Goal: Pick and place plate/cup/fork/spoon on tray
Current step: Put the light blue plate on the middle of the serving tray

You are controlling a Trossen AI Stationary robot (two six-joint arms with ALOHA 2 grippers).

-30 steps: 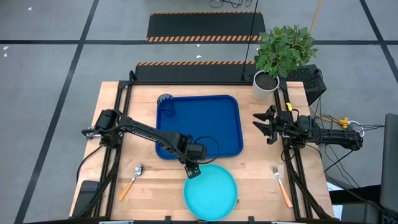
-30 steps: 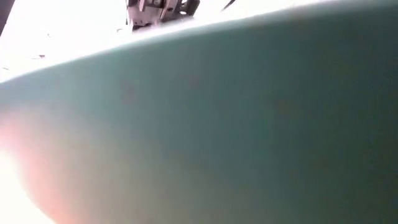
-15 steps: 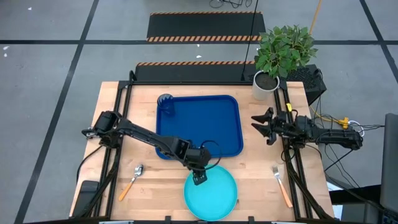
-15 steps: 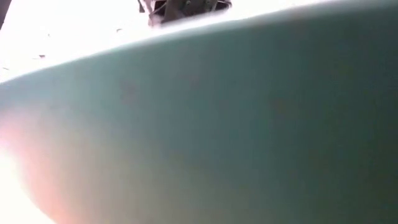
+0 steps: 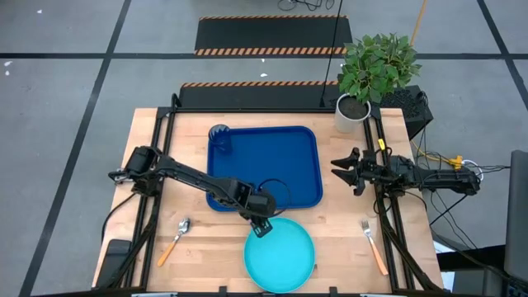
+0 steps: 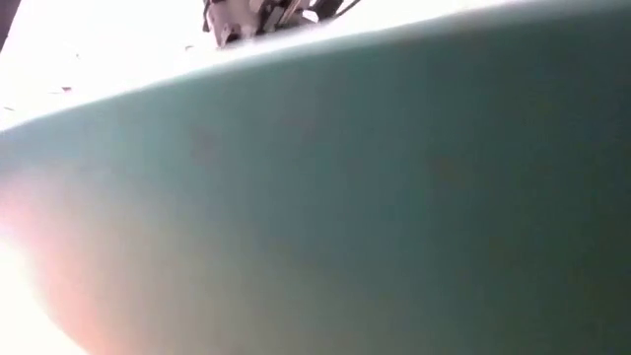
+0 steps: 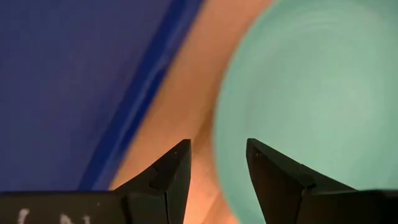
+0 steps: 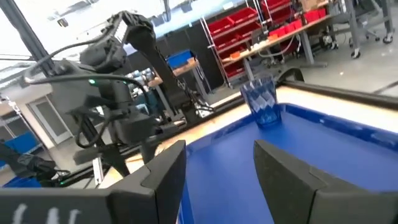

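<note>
The light cyan plate lies flat on the wood at the table's near edge and fills the low view. My left gripper hangs open above the plate's far-left rim, pointing steeply down. One finger is over the plate and the other over bare wood, and neither touches anything. The blue cup stands in the far-left corner of the dark blue tray. The spoon lies near left and the fork near right. My right gripper waits open at the right.
A potted plant in a white pot stands at the table's far right corner. A strip of bare wood separates the tray's near rim from the plate. The black frame rails run along both table sides.
My left gripper swung out over the plate toward the near edge, then came back to the plate's far-left rim, its wrist rolling a little. It stayed open. My right gripper turned slightly in place. The plate has not moved.
</note>
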